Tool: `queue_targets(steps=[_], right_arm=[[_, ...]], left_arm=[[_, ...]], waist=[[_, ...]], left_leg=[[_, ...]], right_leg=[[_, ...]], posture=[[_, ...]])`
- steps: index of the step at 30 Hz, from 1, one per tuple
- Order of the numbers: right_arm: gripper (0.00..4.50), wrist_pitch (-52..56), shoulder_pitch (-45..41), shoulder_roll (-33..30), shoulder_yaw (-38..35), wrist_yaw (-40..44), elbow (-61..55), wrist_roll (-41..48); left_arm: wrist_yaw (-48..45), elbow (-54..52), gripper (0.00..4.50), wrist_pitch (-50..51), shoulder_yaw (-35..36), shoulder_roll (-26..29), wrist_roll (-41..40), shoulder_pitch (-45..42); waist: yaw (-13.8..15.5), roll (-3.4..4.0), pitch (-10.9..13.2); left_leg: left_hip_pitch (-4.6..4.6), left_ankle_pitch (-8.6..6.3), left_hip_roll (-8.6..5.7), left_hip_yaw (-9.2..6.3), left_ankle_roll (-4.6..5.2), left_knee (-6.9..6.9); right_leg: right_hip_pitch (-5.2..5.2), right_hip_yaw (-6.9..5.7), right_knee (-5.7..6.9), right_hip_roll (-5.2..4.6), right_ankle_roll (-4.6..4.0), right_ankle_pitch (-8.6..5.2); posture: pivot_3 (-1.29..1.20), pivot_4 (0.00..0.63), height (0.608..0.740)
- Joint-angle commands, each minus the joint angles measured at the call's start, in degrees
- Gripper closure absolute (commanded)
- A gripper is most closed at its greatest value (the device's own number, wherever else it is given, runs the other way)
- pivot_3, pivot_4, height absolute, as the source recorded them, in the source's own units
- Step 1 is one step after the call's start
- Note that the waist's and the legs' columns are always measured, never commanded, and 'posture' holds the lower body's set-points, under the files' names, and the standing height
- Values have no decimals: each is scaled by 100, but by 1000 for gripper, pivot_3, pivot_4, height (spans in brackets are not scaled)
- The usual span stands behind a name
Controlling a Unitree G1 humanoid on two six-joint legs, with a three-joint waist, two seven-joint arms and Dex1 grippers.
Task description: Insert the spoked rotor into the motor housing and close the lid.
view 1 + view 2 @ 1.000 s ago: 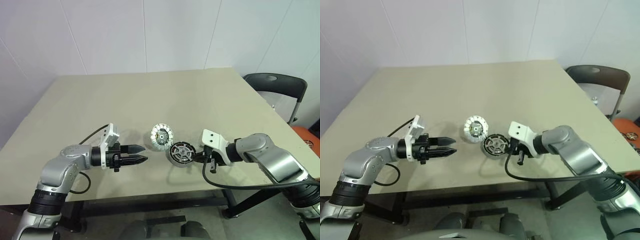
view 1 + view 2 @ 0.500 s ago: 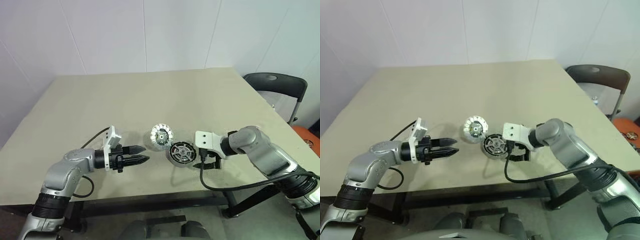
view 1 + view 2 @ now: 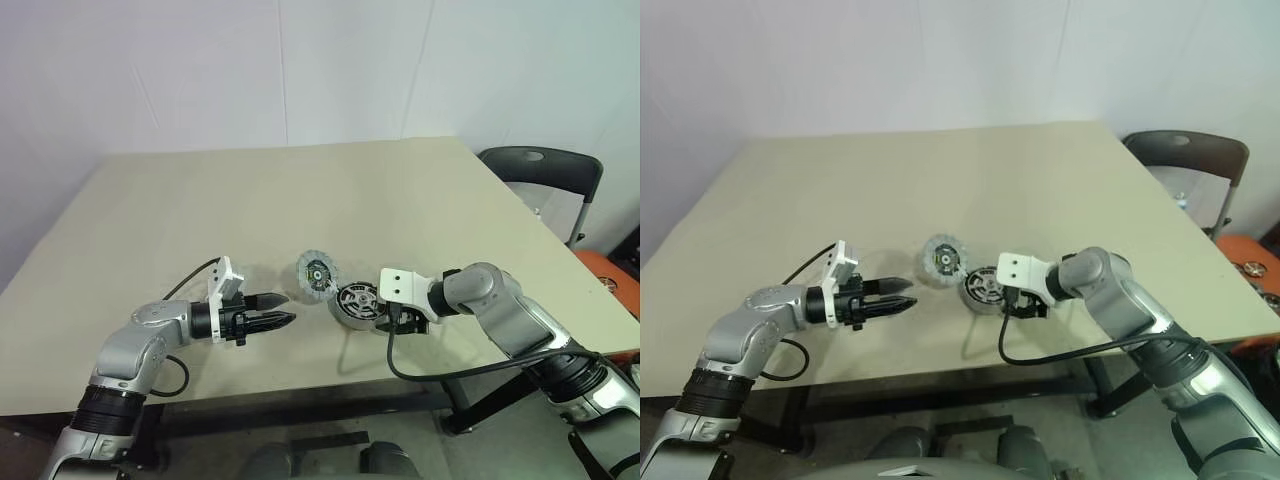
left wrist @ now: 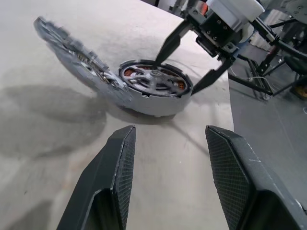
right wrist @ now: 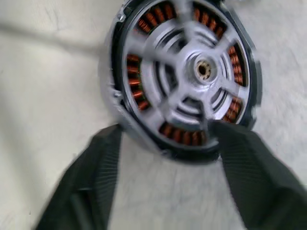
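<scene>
The motor housing (image 3: 352, 316) lies flat on the table near its front edge. The spoked rotor (image 5: 204, 69) sits inside it, with copper windings showing through the gaps between the spokes. The lid (image 3: 317, 273) stands tilted up from the housing's far left edge, its inner face towards me. My right gripper (image 3: 392, 322) is open just right of the housing, one finger to each side of its near rim; I cannot tell whether they touch it. My left gripper (image 3: 290, 308) is open and empty a short way left of the housing, pointing at it.
The beige table (image 3: 300, 200) has bare room all around the motor. A black cable (image 3: 440, 370) hangs from my right wrist over the table's front edge. A dark chair (image 3: 545, 165) stands past the table's right side, with an orange object (image 3: 600, 265) beyond it.
The whole picture has shifted. My right wrist has rolled and its fingers have spread apart beside the housing. The left arm has hardly moved, and the lid stands as before.
</scene>
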Motion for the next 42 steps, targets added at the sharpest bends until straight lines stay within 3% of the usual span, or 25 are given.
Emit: queue_targets(steps=[1,3,16,19,29,42], right_arm=[[2545,77,44,96,37,80,-123,24],[2995,104,59,106,34,99,-159,5],[2995,115,63,275,15,151,-139,-52],[3309,164,119,255,-17,300,-277,75],[3322,202,17,597,-105,89,-167,-38],[3322,640,-482,1514,7,-94,124,52]], left_arm=[[-42,9,2037,-172,-14,-10,69,-102],[-45,24,2037,-188,-27,-17,98,-100],[-62,110,2037,-198,-67,-13,262,-184],[-68,159,2037,-226,-117,-1,366,-224],[-44,162,2037,-181,-209,-36,421,-344],[42,32,2037,-46,-297,-62,429,-470]], waist=[[-52,0,0],[-111,0,0],[-150,0,0],[-147,0,0],[-171,0,1],[-155,5,4]], left_leg=[[5,-1,10,10,-1,0],[14,0,21,17,-1,-1],[23,-2,27,16,-4,-1],[23,-2,27,16,-4,-2],[17,-7,33,17,-11,-3],[18,-12,50,7,-20,-4]], right_leg=[[0,-3,0,0,-4,3],[1,-13,0,2,-8,5],[4,-18,5,2,-11,7],[4,-18,5,2,-11,7],[-7,-18,6,9,-12,8],[-14,-17,8,45,-26,16]], posture=[[0,0,740],[0,0,740],[0,0,740],[0,0,740],[0,0,740],[0,0,740]])
